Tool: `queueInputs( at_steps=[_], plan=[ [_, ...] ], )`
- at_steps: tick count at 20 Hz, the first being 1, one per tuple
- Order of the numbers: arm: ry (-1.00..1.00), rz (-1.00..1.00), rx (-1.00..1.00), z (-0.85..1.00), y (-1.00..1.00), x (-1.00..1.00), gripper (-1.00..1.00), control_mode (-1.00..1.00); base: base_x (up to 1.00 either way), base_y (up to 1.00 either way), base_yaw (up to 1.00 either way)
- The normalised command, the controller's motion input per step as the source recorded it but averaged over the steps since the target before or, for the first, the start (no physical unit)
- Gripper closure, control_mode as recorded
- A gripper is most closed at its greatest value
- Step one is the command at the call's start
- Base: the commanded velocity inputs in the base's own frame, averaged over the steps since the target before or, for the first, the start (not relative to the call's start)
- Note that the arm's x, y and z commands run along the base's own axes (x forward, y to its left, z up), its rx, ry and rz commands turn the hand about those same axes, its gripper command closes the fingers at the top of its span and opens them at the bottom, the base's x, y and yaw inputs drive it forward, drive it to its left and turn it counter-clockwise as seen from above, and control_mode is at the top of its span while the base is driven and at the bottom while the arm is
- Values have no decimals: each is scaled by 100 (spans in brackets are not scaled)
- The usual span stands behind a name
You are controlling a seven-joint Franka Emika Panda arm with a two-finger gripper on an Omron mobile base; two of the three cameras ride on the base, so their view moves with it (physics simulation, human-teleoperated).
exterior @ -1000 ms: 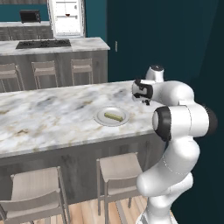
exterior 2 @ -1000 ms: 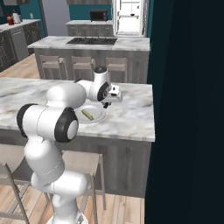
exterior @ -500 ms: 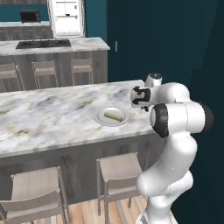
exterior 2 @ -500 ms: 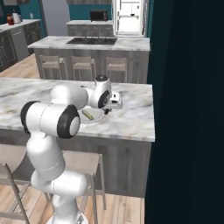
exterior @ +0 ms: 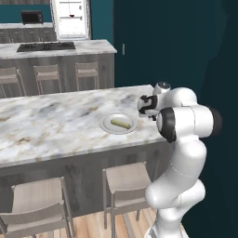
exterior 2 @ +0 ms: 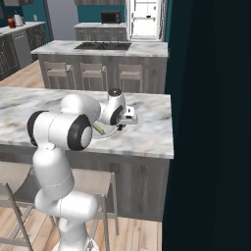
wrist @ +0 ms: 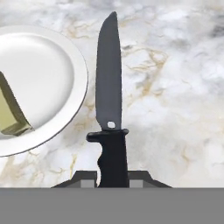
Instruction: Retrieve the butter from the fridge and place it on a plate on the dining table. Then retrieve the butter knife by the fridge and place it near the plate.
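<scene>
The black butter knife (wrist: 109, 87) is held by its handle in my shut gripper (wrist: 113, 177), its blade pointing away just above the marbled dining table (wrist: 175, 96). The pale plate (wrist: 48, 74) lies close on the knife's left, with the yellow-olive butter (wrist: 11, 113) on it. From the left base view, my gripper (exterior: 145, 106) hovers low over the table's right end, just right of the plate (exterior: 108, 122) and the butter (exterior: 121, 123). My arm hides much of the plate (exterior 2: 102, 133) in the right base view, where my gripper (exterior 2: 128, 116) is beside it. The fridge (exterior: 70, 18) stands open far behind.
Pale stools (exterior: 123, 179) are tucked under the table's near side. A stove-topped counter (exterior: 56, 49) with more stools runs behind the table. A dark teal wall (exterior: 176, 46) rises on the right, beside the table's end.
My hand with the knife has sunk a little toward the tabletop right of the plate, and my elbow has swung forward. Plate and butter have stayed put.
</scene>
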Motion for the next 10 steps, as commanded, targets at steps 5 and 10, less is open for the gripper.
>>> queueInputs(
  at_steps=[5,10],
  plan=[
    [0,2,0,-14,0,16,100,-100,0,0,0],
    [0,2,0,-19,-4,23,100,-100,0,0,0]
  ],
)
